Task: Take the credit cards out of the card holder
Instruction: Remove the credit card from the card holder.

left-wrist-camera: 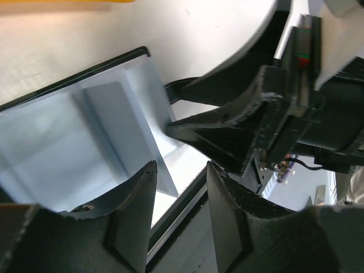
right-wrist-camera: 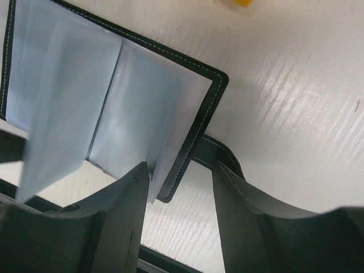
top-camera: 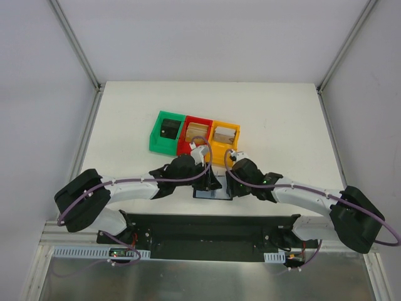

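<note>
The card holder lies open on the table, close to the near edge, in front of the row of three coloured bins and between the two arms. Its glossy inner face is turned up, with pale leaves or pockets standing partly raised. Whether any of these is a card cannot be told. The left gripper has its jaws apart over one edge of the holder and grips nothing. The right gripper also has its jaws apart. The stitched corner of the holder sits in the gap, not pinched. The step in hand appears to be the opening and steadying of the holder. No card lies on the table, so extraction is judged not yet done. The next move calls for one gripper to pin the cover flat while the other closes on one exposed card edge and draws it along the pocket.
</note>
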